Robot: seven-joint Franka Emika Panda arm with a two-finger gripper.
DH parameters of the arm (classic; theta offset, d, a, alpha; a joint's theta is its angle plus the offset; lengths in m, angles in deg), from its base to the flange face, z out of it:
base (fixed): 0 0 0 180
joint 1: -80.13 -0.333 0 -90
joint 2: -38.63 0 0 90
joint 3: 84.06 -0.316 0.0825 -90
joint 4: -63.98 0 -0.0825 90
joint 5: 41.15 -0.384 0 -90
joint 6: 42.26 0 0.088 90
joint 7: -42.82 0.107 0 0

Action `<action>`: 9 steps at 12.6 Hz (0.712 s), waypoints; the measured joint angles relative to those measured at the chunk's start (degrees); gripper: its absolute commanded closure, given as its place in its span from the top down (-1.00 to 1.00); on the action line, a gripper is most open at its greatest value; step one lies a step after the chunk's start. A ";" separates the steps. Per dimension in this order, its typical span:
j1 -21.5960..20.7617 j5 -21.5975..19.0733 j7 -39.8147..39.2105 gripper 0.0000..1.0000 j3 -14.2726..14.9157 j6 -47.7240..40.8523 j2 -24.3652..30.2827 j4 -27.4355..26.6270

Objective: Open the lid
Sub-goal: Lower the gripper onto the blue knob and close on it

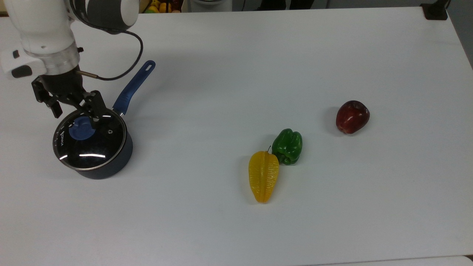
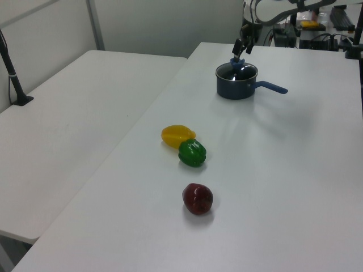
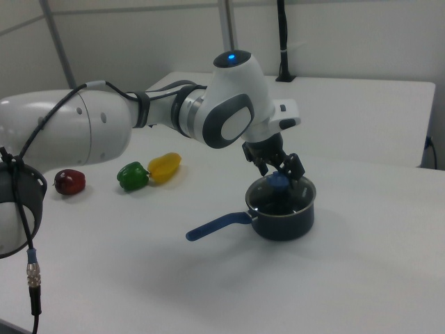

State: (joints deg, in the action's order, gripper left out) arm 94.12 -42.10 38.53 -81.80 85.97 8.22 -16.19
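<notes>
white table (image 1: pixel 332 229) | second white table (image 2: pixel 68 130) beside it | pale wall (image 2: pixel 164 22) | black pole (image 3: pixel 281 38)

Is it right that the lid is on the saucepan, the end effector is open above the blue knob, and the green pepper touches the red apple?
Not quite. In the top view the green pepper touches the yellow starfruit; the red apple lies apart. The lid is on the saucepan, and the end effector is open above the blue knob.
</notes>
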 measured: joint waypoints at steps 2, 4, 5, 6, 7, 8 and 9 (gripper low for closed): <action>-0.22 0.00 0.00 1.00 -0.14 1.08 -0.61 0.00; -0.26 -0.03 0.00 0.87 -0.15 2.38 -0.80 0.00; -0.25 -0.03 0.00 0.84 -0.15 2.53 -0.96 0.00; -0.25 -0.03 0.00 0.77 -0.15 2.57 -1.09 0.00; -0.26 -0.03 0.00 0.77 -0.15 2.60 -1.20 0.00; -0.27 -0.03 0.00 0.77 -0.15 2.64 -1.26 0.00; -0.34 -0.03 0.00 0.77 -0.17 2.66 -1.28 0.00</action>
State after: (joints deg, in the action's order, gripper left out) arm 93.78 -42.13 38.54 -81.97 88.63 6.94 -16.19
